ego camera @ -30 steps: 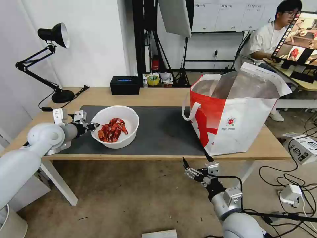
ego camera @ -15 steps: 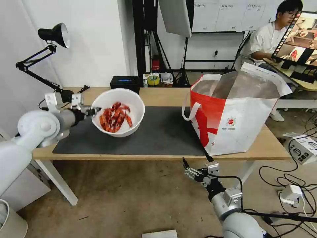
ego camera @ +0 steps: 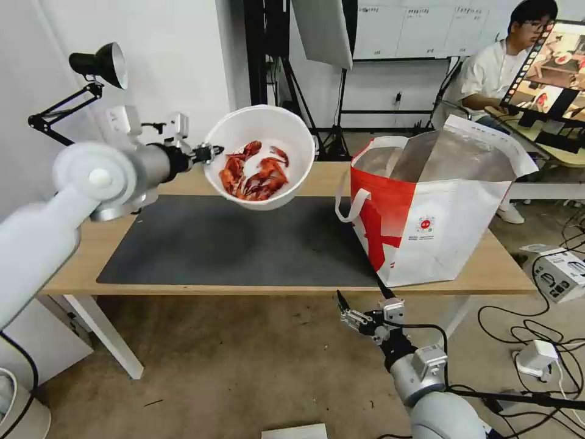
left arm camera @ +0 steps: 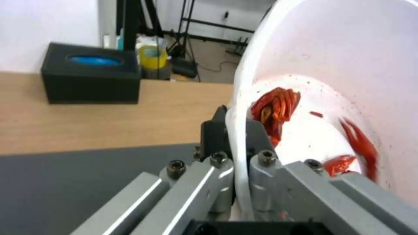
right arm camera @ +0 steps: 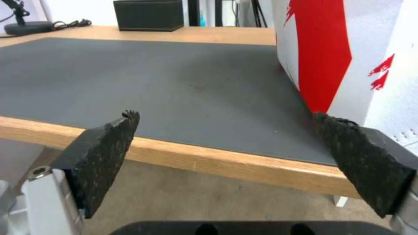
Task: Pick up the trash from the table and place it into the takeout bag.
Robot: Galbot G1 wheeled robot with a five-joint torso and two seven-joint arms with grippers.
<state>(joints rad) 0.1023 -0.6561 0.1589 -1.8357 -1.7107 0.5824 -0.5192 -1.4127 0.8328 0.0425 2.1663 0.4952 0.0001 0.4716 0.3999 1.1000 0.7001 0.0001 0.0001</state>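
Note:
The white bowl of red crayfish shells [ego camera: 261, 157] hangs tilted in the air above the dark grey mat [ego camera: 231, 241], left of the takeout bag. My left gripper [ego camera: 210, 152] is shut on the bowl's rim; in the left wrist view the bowl [left arm camera: 331, 81] has its rim pinched between the fingers [left arm camera: 217, 137]. The red-and-white takeout bag [ego camera: 432, 210] stands open on the table's right end, its foil lining showing. My right gripper [ego camera: 362, 299] hangs open in front of the table's [ego camera: 304, 177] front edge, near the bag's lower corner, holding nothing. Its pads [right arm camera: 104, 150] frame the mat and the table's front edge.
A black desk lamp [ego camera: 85, 91] stands at the table's far left corner. A black box [left arm camera: 91, 73] sits at the table's back edge. Cables and small devices lie on the floor to the right. A person sits at a desk behind the bag.
My left gripper has lifted the bowl off the mat and carried it up and to the right, toward the bag; the bowl now tilts more. The right arm has stayed still.

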